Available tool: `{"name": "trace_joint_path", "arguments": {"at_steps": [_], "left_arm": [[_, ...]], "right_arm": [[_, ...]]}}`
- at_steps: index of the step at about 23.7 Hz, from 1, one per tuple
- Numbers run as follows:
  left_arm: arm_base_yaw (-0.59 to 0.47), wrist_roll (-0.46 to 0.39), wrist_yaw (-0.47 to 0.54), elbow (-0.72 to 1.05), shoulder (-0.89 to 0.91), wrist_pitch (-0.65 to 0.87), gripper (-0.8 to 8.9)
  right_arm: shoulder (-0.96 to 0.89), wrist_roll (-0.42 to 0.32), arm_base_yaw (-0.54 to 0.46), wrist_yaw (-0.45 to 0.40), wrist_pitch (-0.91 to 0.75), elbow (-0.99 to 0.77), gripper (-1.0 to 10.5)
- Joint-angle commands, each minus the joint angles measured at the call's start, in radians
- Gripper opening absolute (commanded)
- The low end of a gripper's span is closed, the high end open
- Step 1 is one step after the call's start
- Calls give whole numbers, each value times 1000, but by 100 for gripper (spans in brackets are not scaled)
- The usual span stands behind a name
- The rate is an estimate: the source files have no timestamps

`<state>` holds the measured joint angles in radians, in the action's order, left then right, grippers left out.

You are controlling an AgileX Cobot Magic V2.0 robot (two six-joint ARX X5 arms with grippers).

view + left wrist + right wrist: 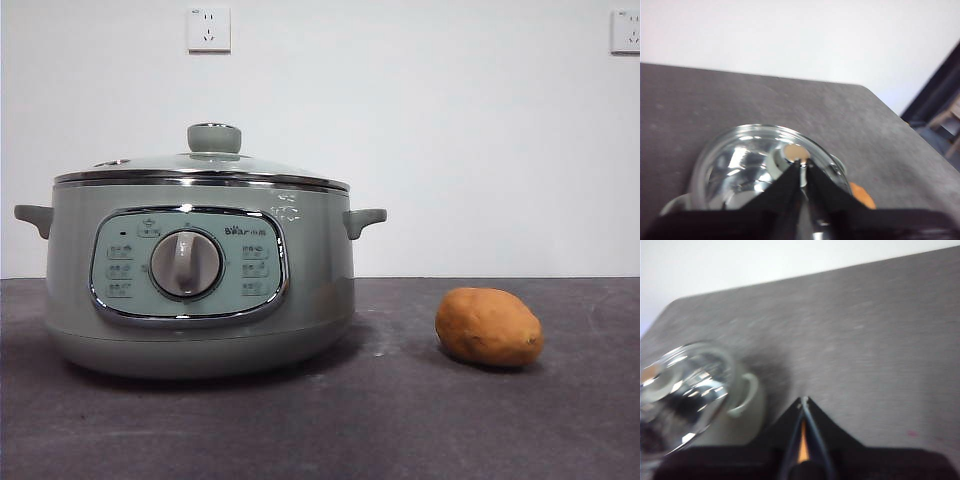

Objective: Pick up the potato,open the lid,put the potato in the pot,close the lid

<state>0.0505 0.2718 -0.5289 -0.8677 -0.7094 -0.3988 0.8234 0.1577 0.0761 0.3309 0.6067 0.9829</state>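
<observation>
On the dark grey table, an oval orange-brown potato lies right of the lidded sage-green cooker pot. Held high, short of the pot, the left gripper has its jaws pressed together; the right gripper, jaws likewise together, is held high, short of the potato.

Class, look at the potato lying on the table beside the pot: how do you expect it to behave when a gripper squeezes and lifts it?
The potato looks firm and solid, so it probably won't deform. Its rounded oval shape suggests it could roll or twist if nudged off-centre. Its matte skin likely offers fair grip, though the curved sides may slip between narrow jaws.
</observation>
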Motion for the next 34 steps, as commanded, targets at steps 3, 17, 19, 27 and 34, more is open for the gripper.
{"name": "trace_joint_path", "arguments": {"at_steps": [3, 17, 19, 27, 34], "left_arm": [[8, -14, -31, -37, -77, -1, 350], [69, -14, -24, -44, -100, 31, 350], [74, -14, -24, -44, -100, 30, 350], [82, -14, -23, -44, -100, 8, 346], [82, -15, -23, -44, -100, 1, 346]], "right_arm": [[62, -28, 0, 109, 4, 21, 401], [344, -24, 323, -200, 61, 31, 563], [431, -24, 375, -277, 52, 32, 563], [764, -18, 410, -316, -103, 32, 522], [851, -9, 408, -340, -135, 32, 242]]}}
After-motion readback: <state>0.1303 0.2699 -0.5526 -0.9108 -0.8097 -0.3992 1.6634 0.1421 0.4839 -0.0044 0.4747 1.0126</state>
